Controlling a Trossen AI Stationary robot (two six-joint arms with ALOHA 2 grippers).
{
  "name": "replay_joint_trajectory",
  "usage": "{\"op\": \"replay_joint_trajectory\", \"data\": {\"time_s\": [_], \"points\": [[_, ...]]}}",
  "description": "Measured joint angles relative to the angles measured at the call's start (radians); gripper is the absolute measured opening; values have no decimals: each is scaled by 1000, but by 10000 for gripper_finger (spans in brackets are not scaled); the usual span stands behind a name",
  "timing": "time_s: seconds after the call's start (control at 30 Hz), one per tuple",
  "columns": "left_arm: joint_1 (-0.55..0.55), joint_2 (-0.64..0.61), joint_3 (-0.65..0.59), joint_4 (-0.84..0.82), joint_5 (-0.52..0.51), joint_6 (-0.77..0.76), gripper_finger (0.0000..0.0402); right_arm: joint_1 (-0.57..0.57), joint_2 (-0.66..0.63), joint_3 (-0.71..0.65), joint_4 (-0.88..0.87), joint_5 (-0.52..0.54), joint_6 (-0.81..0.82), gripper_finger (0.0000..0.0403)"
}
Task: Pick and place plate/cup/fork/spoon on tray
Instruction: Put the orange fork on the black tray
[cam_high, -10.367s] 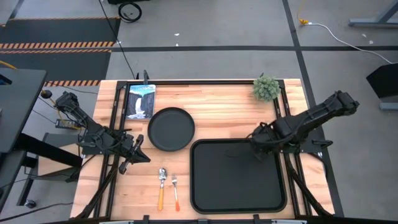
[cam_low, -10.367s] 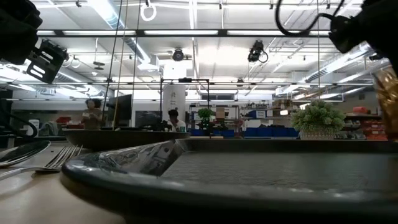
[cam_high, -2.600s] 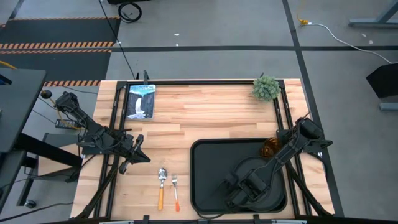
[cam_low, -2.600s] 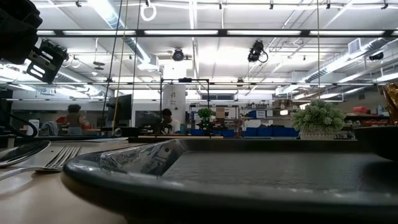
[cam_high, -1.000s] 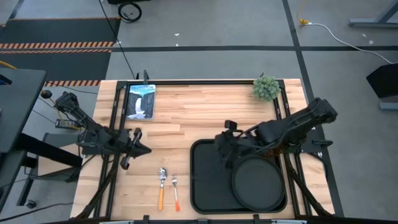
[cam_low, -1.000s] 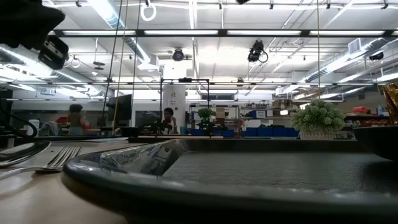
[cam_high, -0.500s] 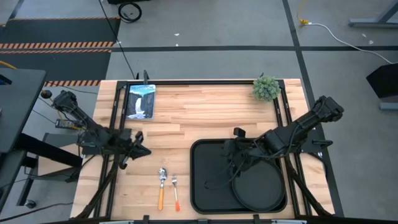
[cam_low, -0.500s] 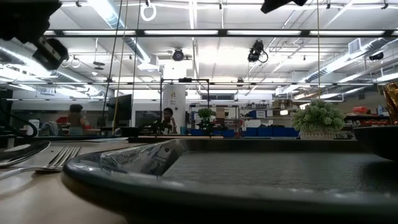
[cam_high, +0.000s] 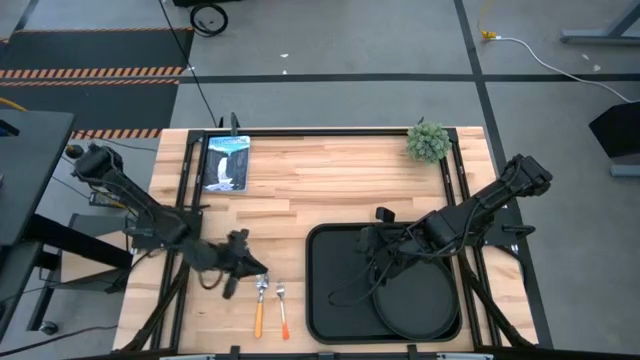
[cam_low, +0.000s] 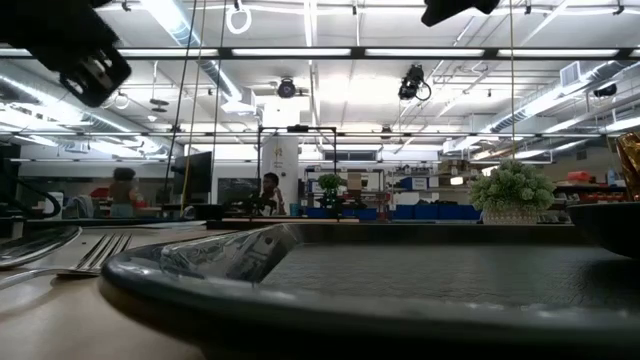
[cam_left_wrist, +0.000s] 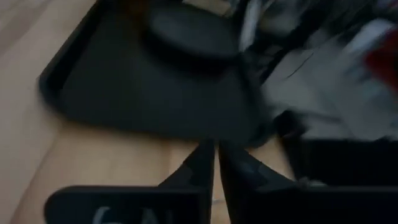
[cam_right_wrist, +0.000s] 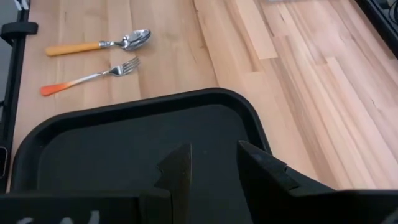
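Observation:
The black tray (cam_high: 335, 290) lies at the table's near right, and the round black plate (cam_high: 415, 305) rests flat in its near right part. The right arm hides the cup in the high view; its amber glass shows at the low view's right edge (cam_low: 630, 165). Spoon (cam_high: 260, 305) and fork (cam_high: 283, 312) lie side by side on the wood left of the tray, handles toward the near edge. My left gripper (cam_high: 255, 270) hovers just beyond the spoon's bowl, well above the table, its fingers (cam_left_wrist: 202, 165) shut. My right gripper (cam_right_wrist: 214, 155) stands open over the tray's far half.
A small green plant (cam_high: 428, 141) stands at the far right corner and a picture card (cam_high: 226, 162) lies at the far left. Bare wood stretches between them and the tray. People show in the room behind the table.
My left gripper has swung from the table's left side toward the near edge and to the right, ending over the spoon's bowl. My right gripper has drawn back a little toward the right over the tray, then held still. The plate has moved into the tray; spoon and fork have not moved.

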Motion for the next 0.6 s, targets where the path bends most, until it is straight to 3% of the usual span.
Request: {"op": "replay_joint_trajectory", "data": {"time_s": [0.2, 0.37, 0.6], "points": [[71, 185, 147, -180, 126, -84, 93, 0, 0, 0, 28, -10, -1, 135], [158, 285, 210, -179, 364, -88, 146, 0, 0, 0, 33, -10, -2, 135], [274, 393, 258, -209, 623, -114, 163, 0, 0, 0, 41, -10, -4, 135]]}}
